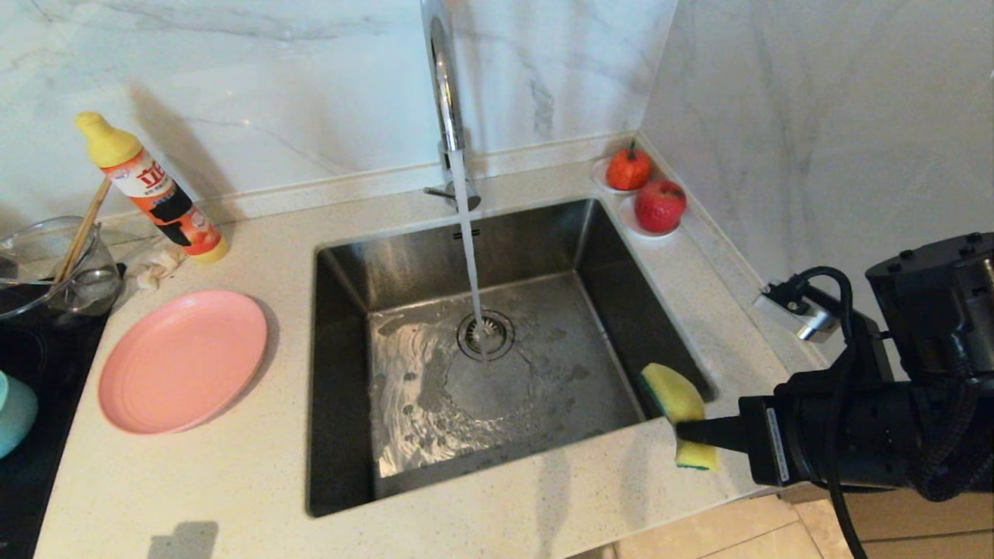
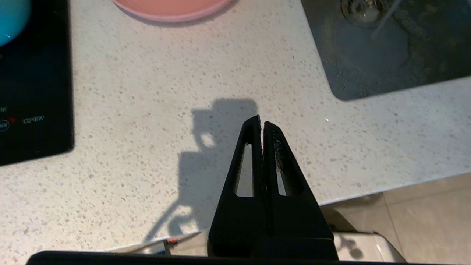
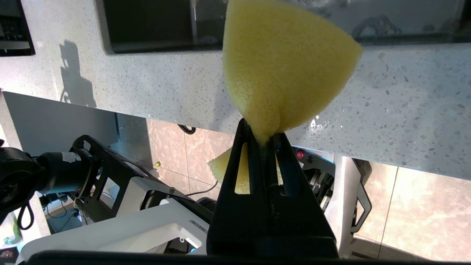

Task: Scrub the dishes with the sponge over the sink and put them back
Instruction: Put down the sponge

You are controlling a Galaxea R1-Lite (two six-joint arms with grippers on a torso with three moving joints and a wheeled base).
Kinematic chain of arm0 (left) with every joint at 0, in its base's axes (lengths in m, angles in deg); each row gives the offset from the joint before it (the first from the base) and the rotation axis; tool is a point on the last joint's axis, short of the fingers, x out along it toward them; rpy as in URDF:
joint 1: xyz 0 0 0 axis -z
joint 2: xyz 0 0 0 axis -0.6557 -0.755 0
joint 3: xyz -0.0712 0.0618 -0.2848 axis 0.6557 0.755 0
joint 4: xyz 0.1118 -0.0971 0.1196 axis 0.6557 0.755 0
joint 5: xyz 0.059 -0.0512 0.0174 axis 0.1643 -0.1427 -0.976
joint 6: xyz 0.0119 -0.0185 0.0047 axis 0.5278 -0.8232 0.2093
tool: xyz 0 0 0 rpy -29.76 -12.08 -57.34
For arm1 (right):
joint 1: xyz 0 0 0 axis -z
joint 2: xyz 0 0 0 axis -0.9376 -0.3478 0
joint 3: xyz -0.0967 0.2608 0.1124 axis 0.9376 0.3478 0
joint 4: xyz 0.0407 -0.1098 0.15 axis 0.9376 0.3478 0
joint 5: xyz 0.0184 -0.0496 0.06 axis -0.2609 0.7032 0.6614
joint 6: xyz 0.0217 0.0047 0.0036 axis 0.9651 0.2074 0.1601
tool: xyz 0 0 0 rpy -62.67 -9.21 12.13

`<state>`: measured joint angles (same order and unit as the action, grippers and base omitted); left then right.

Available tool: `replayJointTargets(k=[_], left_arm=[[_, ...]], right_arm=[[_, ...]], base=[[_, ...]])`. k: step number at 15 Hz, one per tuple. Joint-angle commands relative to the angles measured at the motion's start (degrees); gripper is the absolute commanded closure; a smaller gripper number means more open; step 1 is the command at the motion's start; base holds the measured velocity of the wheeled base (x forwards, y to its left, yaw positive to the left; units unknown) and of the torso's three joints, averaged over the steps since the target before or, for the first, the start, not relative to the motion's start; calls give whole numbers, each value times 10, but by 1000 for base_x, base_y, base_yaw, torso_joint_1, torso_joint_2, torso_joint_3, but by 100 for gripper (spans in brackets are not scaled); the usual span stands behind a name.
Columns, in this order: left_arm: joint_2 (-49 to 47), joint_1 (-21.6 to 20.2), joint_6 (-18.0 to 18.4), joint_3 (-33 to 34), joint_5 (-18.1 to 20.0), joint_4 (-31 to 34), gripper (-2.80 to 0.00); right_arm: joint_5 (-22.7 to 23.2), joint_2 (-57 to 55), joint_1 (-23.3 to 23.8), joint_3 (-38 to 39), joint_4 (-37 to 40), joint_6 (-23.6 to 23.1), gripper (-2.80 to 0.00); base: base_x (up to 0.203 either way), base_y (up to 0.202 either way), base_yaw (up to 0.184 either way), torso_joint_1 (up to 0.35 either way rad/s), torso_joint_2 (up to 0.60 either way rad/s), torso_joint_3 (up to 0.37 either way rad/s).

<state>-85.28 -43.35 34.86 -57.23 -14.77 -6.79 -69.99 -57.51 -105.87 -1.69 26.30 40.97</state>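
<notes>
My right gripper (image 1: 683,432) is shut on the yellow sponge (image 1: 677,397), squeezing it at the sink's front right corner. In the right wrist view the sponge (image 3: 287,62) bulges past the right gripper (image 3: 263,134). Water runs from the chrome tap (image 1: 443,78) into the steel sink (image 1: 543,237). The pink plate (image 1: 182,361) lies on the counter to the left of the sink. A teal bowl (image 1: 14,411) sits on the black cooktop at the far left edge. My left gripper (image 2: 262,123) is shut and empty above the counter's front edge, apart from the plate (image 2: 173,9) and bowl (image 2: 11,18).
A dish-soap bottle (image 1: 151,190) and a clear glass bowl (image 1: 54,264) with chopsticks stand at the back left. Two red fruits (image 1: 629,169) (image 1: 660,206) sit at the sink's back right corner. The black cooktop (image 1: 46,466) fills the left; a marble wall closes the right.
</notes>
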Motion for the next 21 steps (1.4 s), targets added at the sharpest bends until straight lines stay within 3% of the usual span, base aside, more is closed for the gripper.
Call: replayJointTargets(k=[1,4,6,10,12,17,21], left_arm=[[57,11,4,11,-2,16,0],[140,21,11,11,-2,36,0],[137,23,-10,11,-7,37,0],[137,23,-10,11,-8,37,0],[137,24,-10,11,-8,37,0],[137,23,-10,11,-8,37,0],[137,23,-10,11,-8,37,0]], right_arm=[[1,-2,-1,1,1,0,0],[0,-5,-2,-2,1,0,0],[-1,-5,0,0,1,-18,0],[-46,6,0,-3,1,-35,0],[-52,21,1,-3,1,-76,0],[-132,46,1,5,19,-166,0],[-197,45,5,8,53,-203,0]], base=[[0,0,0,0,0,0],[0,0,0,0,0,0],[0,0,0,0,0,0],[0,0,0,0,0,0],[0,0,0,0,0,0],[0,0,0,0,0,0],[0,0,0,0,0,0]])
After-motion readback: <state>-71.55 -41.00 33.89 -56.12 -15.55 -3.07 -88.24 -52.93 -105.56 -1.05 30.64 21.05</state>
